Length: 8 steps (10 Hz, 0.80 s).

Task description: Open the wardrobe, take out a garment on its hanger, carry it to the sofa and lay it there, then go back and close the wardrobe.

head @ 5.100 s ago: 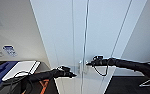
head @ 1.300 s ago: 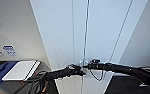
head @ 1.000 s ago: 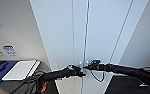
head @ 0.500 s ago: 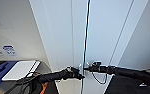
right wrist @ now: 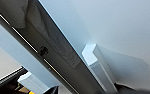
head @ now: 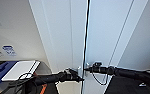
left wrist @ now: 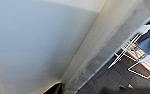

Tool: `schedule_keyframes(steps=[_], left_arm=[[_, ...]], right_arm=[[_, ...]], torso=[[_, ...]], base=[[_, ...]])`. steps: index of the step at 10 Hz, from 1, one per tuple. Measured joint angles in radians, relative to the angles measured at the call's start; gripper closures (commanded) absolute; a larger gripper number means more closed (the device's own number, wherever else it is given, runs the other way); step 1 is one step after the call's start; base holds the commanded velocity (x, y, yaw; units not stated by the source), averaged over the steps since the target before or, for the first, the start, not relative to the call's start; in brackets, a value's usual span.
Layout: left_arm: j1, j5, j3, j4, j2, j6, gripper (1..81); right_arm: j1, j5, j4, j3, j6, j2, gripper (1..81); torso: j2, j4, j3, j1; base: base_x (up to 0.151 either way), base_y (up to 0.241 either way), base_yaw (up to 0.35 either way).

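Wardrobe [head: 73, 37] fills the head view, directly ahead; doors almost shut, with a dark gap along the centre seam. In the right wrist view the gap shows pale fabric inside; the black garment can't be made out.

Left gripper [head: 77, 75] sits at the left handle [head: 79, 71], right gripper [head: 87, 68] at the right handle [right wrist: 98, 66]. Whether either is clenched on its handle or released: cannot tell, fingers not resolved.

Handling, judged: doors are rigid flat panels, hinged at the outer edges, probably light and free-swinging. Faces are smooth and offer no purchase. The only sensible hold is the small upright handle on each door, stiff and narrow, so a pinch across it must be square or it may slip. Pull outward along the door's arc, not straight back.
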Motion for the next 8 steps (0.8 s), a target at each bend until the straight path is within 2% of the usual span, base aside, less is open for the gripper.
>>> schedule_keyframes(steps=[4, 8], left_arm=[[0.007, -0.020, 0.103, 0.000, -0.070, -0.001, 1.0], [0.019, -0.041, 0.174, 0.000, -0.118, 0.000, 1.0]], right_arm=[[-0.021, 0.037, 0.000, 0.039, -0.008, -0.021, 1.0], [-0.041, 0.037, -0.001, 0.126, -0.009, -0.079, 1.0]], torso=[[0.000, 0.000, 0.000, 0.000], [0.000, 0.000, 0.000, 0.000]], base=[[0.000, 0.000, 0.000], [0.000, 0.000, 0.000]])
